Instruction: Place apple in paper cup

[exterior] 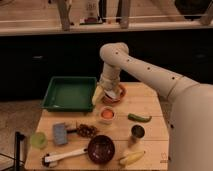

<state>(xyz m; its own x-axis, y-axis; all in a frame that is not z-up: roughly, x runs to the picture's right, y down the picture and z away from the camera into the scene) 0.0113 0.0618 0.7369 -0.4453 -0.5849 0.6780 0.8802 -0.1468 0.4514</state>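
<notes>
Apple (106,113) already sits in the paper cup (106,121) mid-bench (156,136), just in front of the gripper (109,95); fingers look released, nothing in them, hovering at the orange bowl (121,91). If you regrip: prob light, stiff, smooth, so slippery. Pinch across the widest part from above, and go easy, since the cup's flimsy and tips.

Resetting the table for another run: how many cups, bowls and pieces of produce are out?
Cups: 3 - paper cup, metal cup, yellow-green cup
Bowls: 2 - dark bowl, orange bowl
Produce: 4 - apple in the paper cup, green pepper, banana, grapes
Total: 9
Gripper: open, above the orange bowl.
</notes>
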